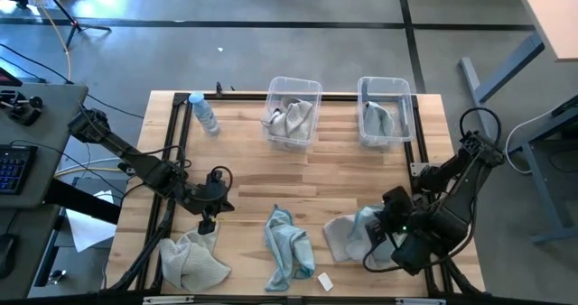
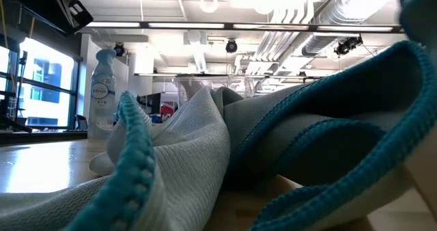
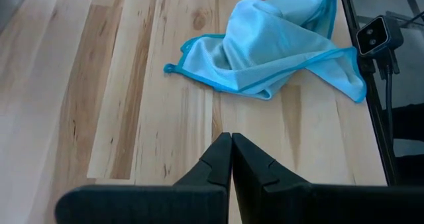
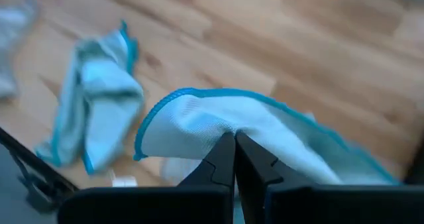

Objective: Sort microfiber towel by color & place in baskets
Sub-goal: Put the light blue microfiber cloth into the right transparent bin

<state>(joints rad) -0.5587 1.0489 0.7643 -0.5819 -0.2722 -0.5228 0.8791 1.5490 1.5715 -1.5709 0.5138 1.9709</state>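
Wooden table (image 1: 244, 170) carries two clear baskets at its far edge: the left basket (image 1: 293, 112) holds grey cloth, the right basket (image 1: 386, 113) holds a bluish one. Three loose towels lie near the front edge: a grey towel (image 1: 191, 258) on the left, a teal towel (image 1: 287, 244) in the middle, and a pale grey towel on the right, with a fourth, blue towel (image 1: 348, 235) with a teal hem held up over it. The right gripper (image 4: 234, 159) is clenched on the hem of this fourth towel, so the picking step seems to be in hand. Next, the arm probably must carry the cloth to the matching basket. The left gripper (image 3: 231, 159) hangs just beside the grey towel, fingers pressed together and holding nothing. A spray bottle (image 1: 205, 114) stands left of the baskets.
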